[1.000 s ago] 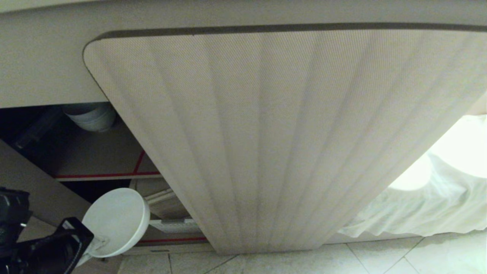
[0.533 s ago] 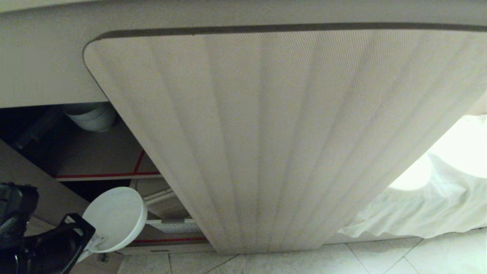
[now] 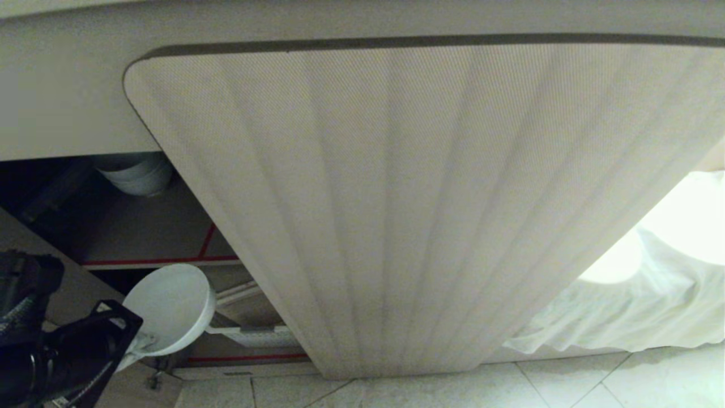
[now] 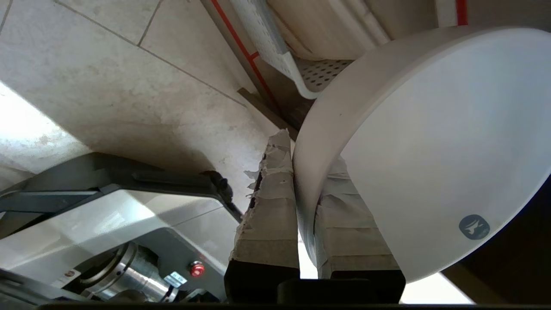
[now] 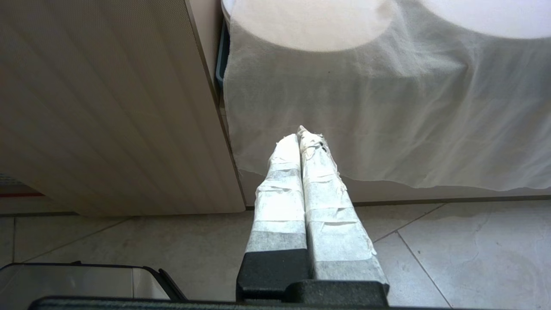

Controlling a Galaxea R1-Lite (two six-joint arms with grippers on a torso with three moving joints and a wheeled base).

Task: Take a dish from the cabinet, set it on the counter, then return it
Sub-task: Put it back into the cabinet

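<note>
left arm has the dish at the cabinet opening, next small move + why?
Probably ease the dish further into the lower opening of the cabinet, toward the perforated rack. The left gripper pinches the rim, and the dish hangs tilted in front of the red-taped shelf edge, resting on nothing.

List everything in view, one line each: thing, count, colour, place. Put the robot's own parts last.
dish: one, white, tilted on edge at the lower cabinet opening, held by its rim.
cabinet door: one, beige, ribbed, flat along the cabinet front across the middle of the head view.
cabinet shelf: one, beige, edged in red tape, inside the cabinet at left.
stacked bowls: one stack, bluish-white, at the back of that shelf.
perforated rack: one, white, low in the cabinet behind the dish.
cloth: one, white, hanging at right beside the door.
floor tiles: pale, below the cabinet.
left gripper: one, black with taped fingers, shut on the dish rim.
right gripper: one, taped fingers shut together, idle before the cloth.
</note>
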